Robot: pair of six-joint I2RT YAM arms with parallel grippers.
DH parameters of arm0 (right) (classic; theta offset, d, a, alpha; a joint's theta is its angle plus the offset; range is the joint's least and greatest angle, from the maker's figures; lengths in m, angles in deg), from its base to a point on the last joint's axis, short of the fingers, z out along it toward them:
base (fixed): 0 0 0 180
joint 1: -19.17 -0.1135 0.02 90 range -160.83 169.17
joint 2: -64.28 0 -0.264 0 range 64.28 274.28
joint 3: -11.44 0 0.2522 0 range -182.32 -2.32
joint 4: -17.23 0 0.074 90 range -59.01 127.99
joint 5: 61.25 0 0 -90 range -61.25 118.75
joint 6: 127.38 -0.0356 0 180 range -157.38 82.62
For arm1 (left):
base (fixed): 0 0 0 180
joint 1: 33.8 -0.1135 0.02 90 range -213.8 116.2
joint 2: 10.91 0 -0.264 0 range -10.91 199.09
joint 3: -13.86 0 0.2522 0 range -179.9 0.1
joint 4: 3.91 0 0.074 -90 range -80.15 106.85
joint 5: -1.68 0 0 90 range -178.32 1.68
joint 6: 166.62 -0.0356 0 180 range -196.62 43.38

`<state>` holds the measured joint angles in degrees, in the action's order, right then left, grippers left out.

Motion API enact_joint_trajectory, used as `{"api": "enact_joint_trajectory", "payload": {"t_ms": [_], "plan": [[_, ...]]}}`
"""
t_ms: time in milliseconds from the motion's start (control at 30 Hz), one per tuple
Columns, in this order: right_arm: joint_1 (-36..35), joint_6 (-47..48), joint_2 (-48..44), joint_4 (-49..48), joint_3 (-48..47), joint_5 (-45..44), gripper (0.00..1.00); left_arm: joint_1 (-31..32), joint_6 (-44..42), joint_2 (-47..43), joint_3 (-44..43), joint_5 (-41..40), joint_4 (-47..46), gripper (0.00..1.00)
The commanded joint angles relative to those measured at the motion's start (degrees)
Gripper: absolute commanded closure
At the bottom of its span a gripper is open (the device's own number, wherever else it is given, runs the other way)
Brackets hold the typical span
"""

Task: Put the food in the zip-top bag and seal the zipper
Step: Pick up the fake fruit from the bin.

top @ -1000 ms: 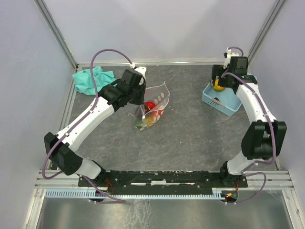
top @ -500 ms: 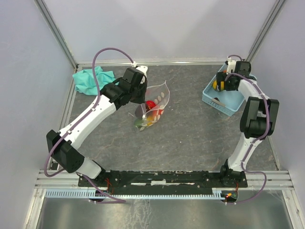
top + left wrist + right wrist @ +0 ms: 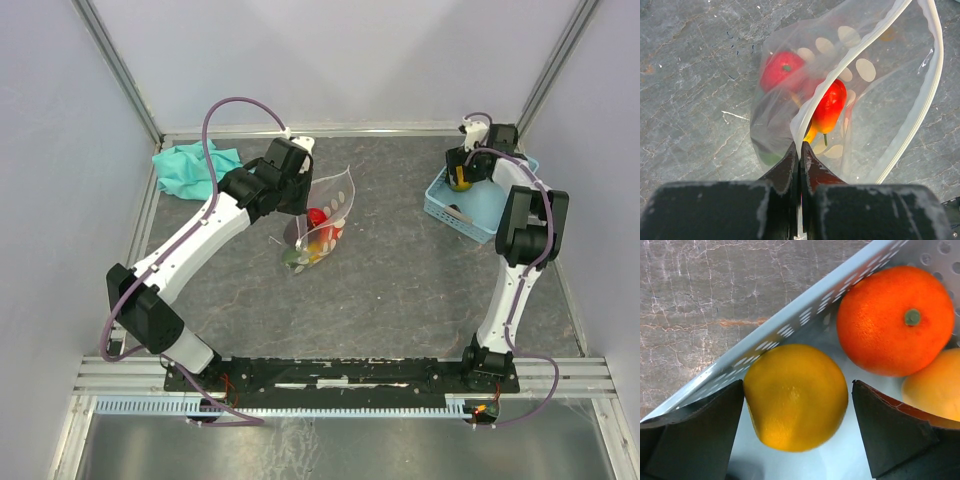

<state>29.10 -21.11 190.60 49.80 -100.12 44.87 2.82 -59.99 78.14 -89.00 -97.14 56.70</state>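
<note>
Since the earlier frames the right arm's elbow has folded in closer to the light-blue perforated plastic basket point(image 3: 470, 215), with its wrist staying over the basket's far left corner. The left arm has shifted only slightly.

The left tool point(image 3: 800, 150) is pinched shut on the mouth edge of the clear plastic zip-top bag printed with white dots point(image 3: 860, 70), and the whitish zip strip point(image 3: 920, 100) curves away from the fingers around the gaping mouth. The bag stands on the grey stone-patterned counter point(image 3: 400, 290) near its middle. Inside lie a round red toy fruit point(image 3: 780, 70), a glossy red-orange one point(image 3: 830, 107), a yellow piece point(image 3: 811, 135) and something green point(image 3: 770, 159) at the bottom.

The right tool point(image 3: 797, 387) is spread open inside the basket, one finger on each side of a yellow lemon-shaped toy fruit point(image 3: 795, 397). Just beside it sit a round orange toy fruit point(image 3: 895, 320) and a paler orange-yellow one point(image 3: 935, 385).

A crumpled teal cloth point(image 3: 190, 165) lies at the counter's far left corner.
</note>
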Motion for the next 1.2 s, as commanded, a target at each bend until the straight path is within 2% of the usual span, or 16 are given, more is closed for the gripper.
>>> {"api": "enact_joint_trajectory", "payload": {"t_ms": [0,167,267,333,500,700,1000,1167], "plan": [[0.3,2.6,1.9,-0.6,-3.3,4.8,0.06,-0.3,-2.1,0.6,-3.2,-0.5,-0.5,0.97],[0.2,3.1,1.2,-0.4,-1.4,9.7,0.20,-0.3,-2.1,0.9,-3.6,-0.2,-0.5,0.97],[-0.1,4.1,0.0,0.7,0.2,10.6,0.33,-0.3,-2.0,0.9,-3.7,0.4,-0.6,0.97],[-0.5,5.3,-1.3,2.0,1.4,10.7,0.36,-0.3,-2.0,0.8,-3.5,0.6,-0.7,0.97],[-1.6,5.6,-6.9,2.2,7.1,10.9,0.38,-0.3,-2.0,0.0,-2.5,1.4,-1.6,0.97],[-2.3,1.1,-15.1,-1.6,15.3,10.5,0.38,-0.3,-2.5,-0.8,-1.7,2.5,-2.1,0.97],[-4.0,-4.7,-27.1,-3.5,22.5,2.1,0.39,-0.3,-4.1,-1.7,-0.6,3.9,-2.4,0.97],[-6.9,-9.1,-33.9,-3.8,24.3,0.2,0.38,-0.3,-4.4,-1.6,-0.6,4.3,-2.5,0.97]]}}
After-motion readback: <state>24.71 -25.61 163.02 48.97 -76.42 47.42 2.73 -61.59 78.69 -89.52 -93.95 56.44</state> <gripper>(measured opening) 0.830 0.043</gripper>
